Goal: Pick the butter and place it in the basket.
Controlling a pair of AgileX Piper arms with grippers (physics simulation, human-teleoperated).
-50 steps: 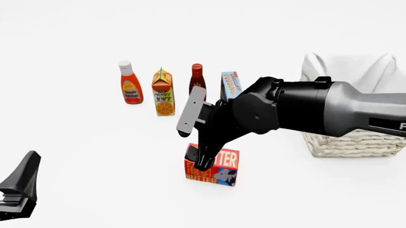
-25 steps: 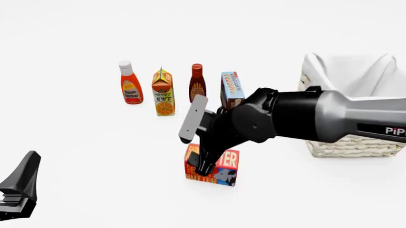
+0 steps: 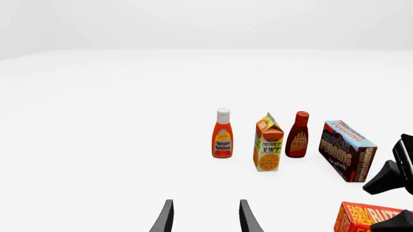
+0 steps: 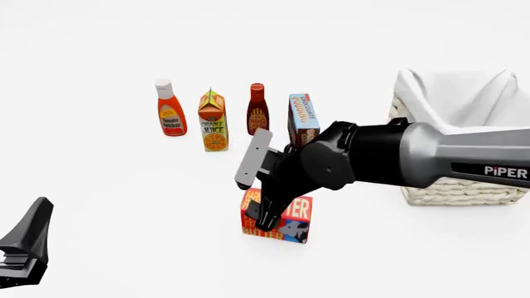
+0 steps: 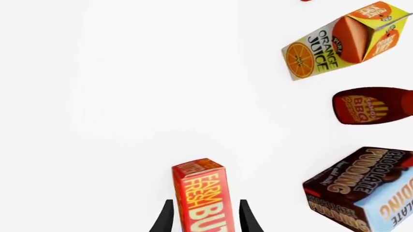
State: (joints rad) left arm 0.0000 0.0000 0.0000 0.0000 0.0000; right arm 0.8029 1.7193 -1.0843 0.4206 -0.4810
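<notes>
I see the butter (image 4: 286, 218), a red and orange cardboard box with flat sides and sharp corners, standing on the white worktop (image 4: 116, 205) near the middle of the front view. My right gripper (image 4: 267, 218) points down over it. In the right wrist view its two dark fingers (image 5: 165, 217) sit apart, one on each side of the box's narrow top; I cannot tell if they touch it. The right arm reaches in from 3 o'clock, bent down at the wrist. The basket (image 4: 463, 186), bumpy woven wicker with soft white cloth, sits at 3 o'clock from the butter. The chocolate pudding box (image 4: 303, 118) stands at 12 o'clock. My left gripper (image 3: 205, 217) rests low at 8 o'clock, fingers apart, with bare worktop around it.
</notes>
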